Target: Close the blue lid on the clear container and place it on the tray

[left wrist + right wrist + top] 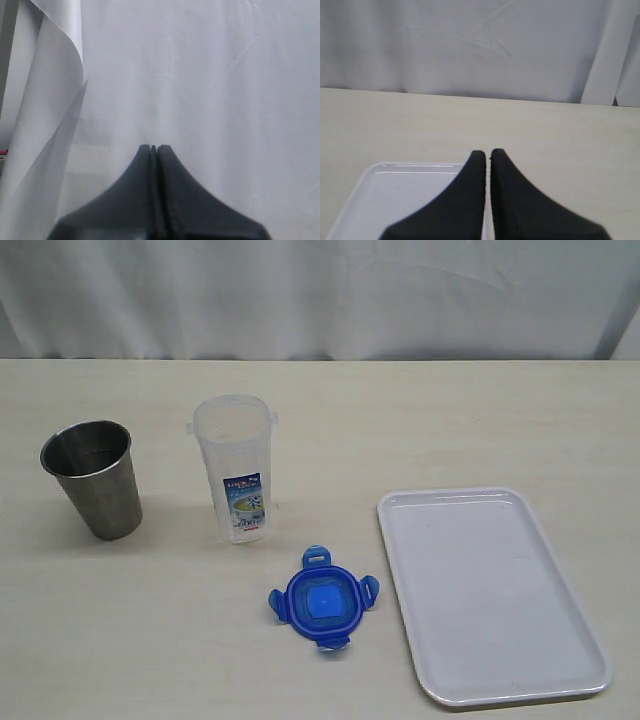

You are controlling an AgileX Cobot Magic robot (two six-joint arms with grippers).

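The clear container (237,466) stands upright and uncovered near the middle of the table, its blue-and-white label facing the camera. In front of it, apart from it, the blue lid (323,600) lies flat with its flaps spread. The white tray (490,590) lies to the right and holds nothing; its far corner (395,190) shows in the right wrist view. Neither arm appears in the exterior view. My left gripper (154,148) is shut, holds nothing and faces a white curtain. My right gripper (487,153) is shut with only a thin slit between its fingers, raised short of the tray.
A grey steel cup (92,478) stands upright at the left, well apart from the container. A white curtain (320,295) hangs behind the table's far edge. Bare tabletop (150,640) lies in front of the cup and beyond the tray.
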